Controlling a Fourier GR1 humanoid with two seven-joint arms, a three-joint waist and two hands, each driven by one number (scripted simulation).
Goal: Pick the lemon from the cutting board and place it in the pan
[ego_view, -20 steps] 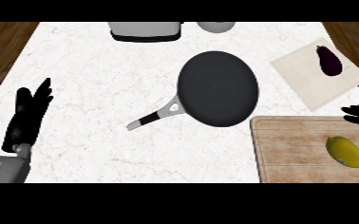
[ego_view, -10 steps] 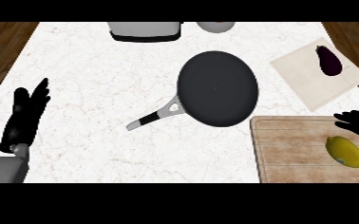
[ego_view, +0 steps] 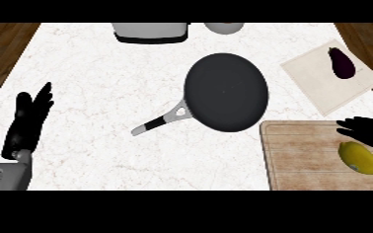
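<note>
head view: right hand [ego_view: 357, 128] fingers extended, empty, at the cutting board's [ego_view: 306, 158] right edge above the lemon [ego_view: 356, 157].

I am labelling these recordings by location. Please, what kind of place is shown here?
Most likely a kitchen counter: a white marbled worktop carries a black frying pan, a wooden cutting board with a lemon on it, and an eggplant on a pale mat.

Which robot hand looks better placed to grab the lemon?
The right robot hand: it sits at the cutting board just above the lemon. The left robot hand rests open at the counter's far left edge, beyond the pan.
</note>
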